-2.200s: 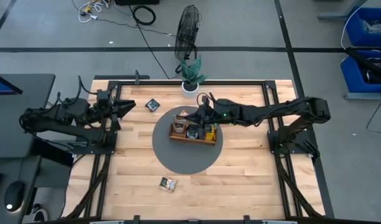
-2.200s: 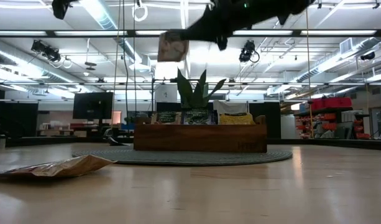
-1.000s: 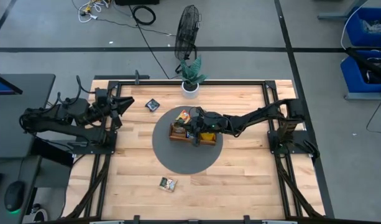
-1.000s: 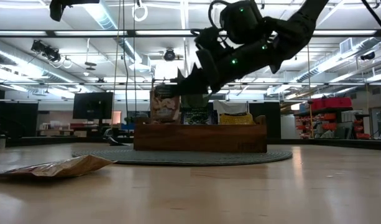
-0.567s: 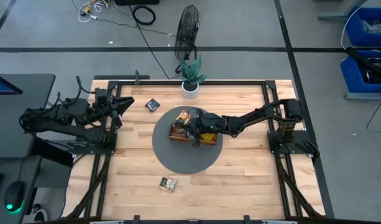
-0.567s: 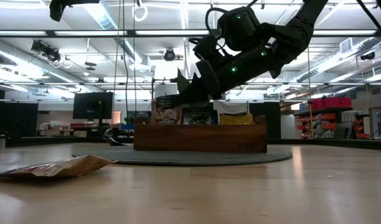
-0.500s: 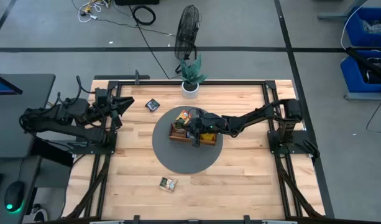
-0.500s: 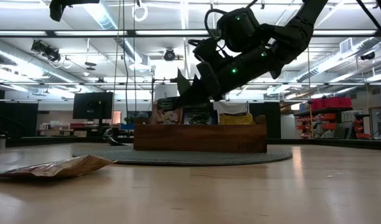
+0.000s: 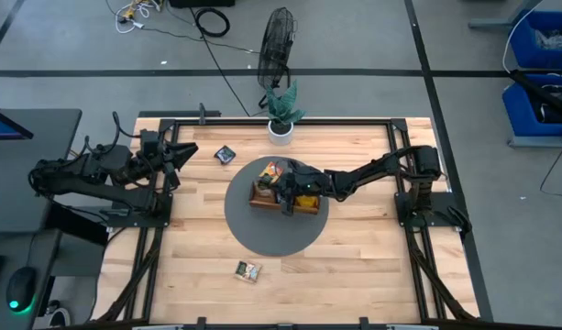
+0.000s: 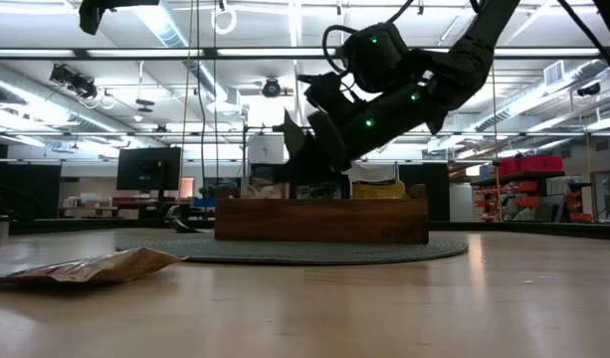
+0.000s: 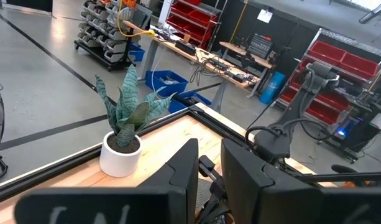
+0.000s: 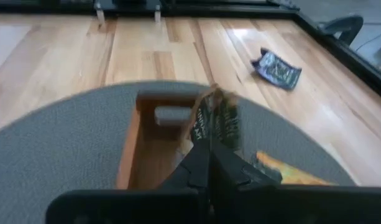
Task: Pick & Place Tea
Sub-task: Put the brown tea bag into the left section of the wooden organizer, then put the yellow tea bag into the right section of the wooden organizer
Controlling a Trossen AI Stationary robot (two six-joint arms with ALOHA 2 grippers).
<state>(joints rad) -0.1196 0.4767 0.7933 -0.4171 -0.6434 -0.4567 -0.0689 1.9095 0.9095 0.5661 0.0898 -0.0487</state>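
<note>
As the right arm reaches in from the table's right edge, the right gripper (image 9: 282,186) hangs low over the left end of the wooden tray (image 9: 285,203), its fingers (image 12: 202,163) pressed together on the top edge of a dark tea sachet (image 12: 216,122) that stands upright in the tray's end compartment. In the low view the same gripper (image 10: 306,157) is tilted down toward the tray (image 10: 320,220), with sachet tops — one yellow (image 10: 377,188) — poking above the wooden wall. The tray sits on a round grey mat (image 9: 277,231) at the middle of the wooden table (image 9: 354,266).

An orange-brown sachet leans over the tray's far wall at its left end. Two sachets lie outside the tray: a dark one (image 9: 225,154) on bare wood toward the far left corner, and a pale one (image 9: 247,270) near the front edge — the flat packet (image 10: 86,268) in the low view's foreground.

The left gripper (image 9: 182,154) waits at the table's left edge, well apart from the tray, its two fingers (image 11: 184,180) set narrowly apart and holding nothing. A potted plant (image 9: 281,112) stands at the far edge.
</note>
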